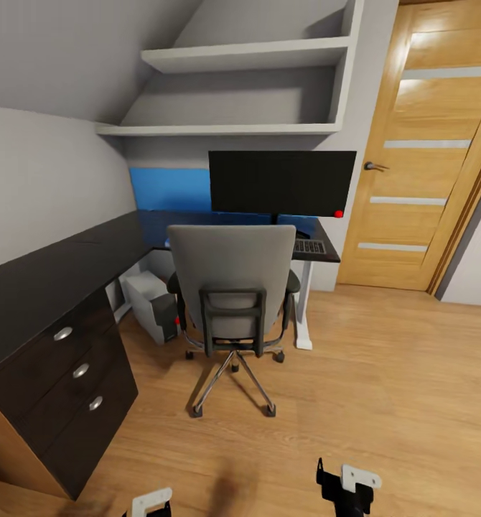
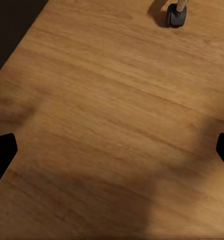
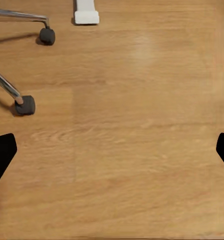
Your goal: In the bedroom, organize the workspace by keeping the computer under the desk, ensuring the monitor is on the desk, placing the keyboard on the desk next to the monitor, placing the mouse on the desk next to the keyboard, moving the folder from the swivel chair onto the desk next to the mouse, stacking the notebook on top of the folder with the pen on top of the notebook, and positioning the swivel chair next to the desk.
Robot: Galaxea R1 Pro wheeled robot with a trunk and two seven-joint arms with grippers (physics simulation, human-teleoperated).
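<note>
The swivel chair (image 1: 230,283) stands pushed in at the desk (image 1: 68,266), its grey back toward me. On the desk's black top is the monitor (image 1: 282,182), and the keyboard (image 1: 309,247) peeks out to the right of the chair back. Under the desk, left of the chair, sits the pale computer (image 1: 152,305). The folder, notebook, pen and mouse are hidden or out of view. Low over the wood floor, short of the chair, my left gripper (image 1: 151,506) (image 2: 112,155) and right gripper (image 1: 348,488) (image 3: 112,155) are both open and hold nothing.
A dark drawer unit (image 1: 75,380) fills the near left under the desk's side wing. A wooden door (image 1: 427,158) is at the back right, with open floor (image 1: 398,388) before it. Chair castors (image 3: 25,105) (image 2: 175,16) and the white desk foot (image 3: 86,12) lie ahead.
</note>
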